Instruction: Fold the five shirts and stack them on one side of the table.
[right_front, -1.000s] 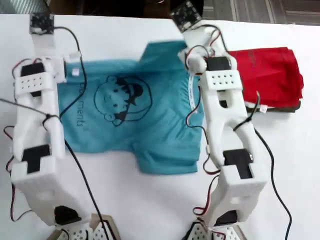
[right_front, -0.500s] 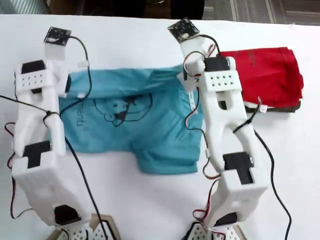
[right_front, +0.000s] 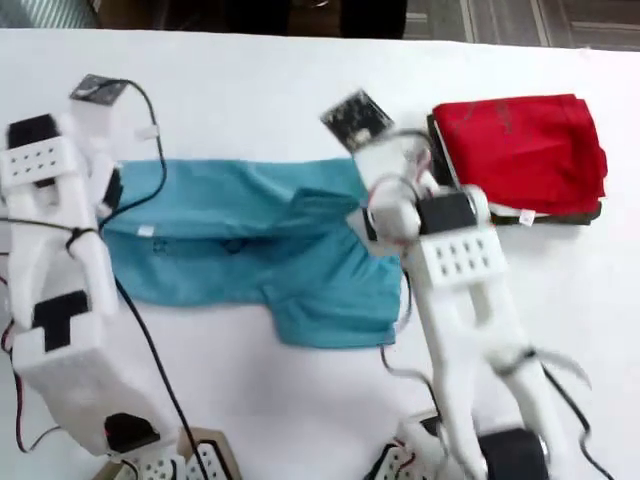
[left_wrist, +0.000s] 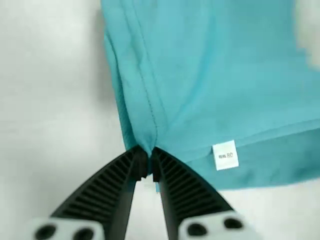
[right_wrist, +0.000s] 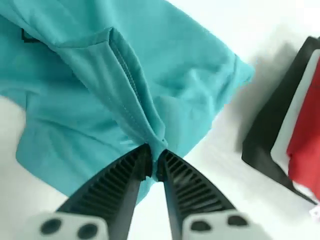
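A teal shirt (right_front: 230, 235) is spread across the middle of the table (right_front: 300, 80), reaching toward 9 o'clock. Its far half is doubled over toward 6 o'clock, so a first lengthwise fold is judged to be under way. The left hand (left_wrist: 146, 161) is closed on the hem at the shirt's 9 o'clock end, and the right hand (right_wrist: 152, 157) is clamped on a pinch of cloth at its 3 o'clock end. One sleeve (right_front: 335, 305) is left sticking out at 5 o'clock, unfolded.

At 2 o'clock on the table a stack is formed: a folded red shirt (right_front: 520, 150) on top, a white layer (right_wrist: 296, 132) beneath it and a dark shirt (right_wrist: 270, 132) at the bottom. Three shirts are therefore judged done. The teal one must be finished and stacked, and a fifth is left to fold.
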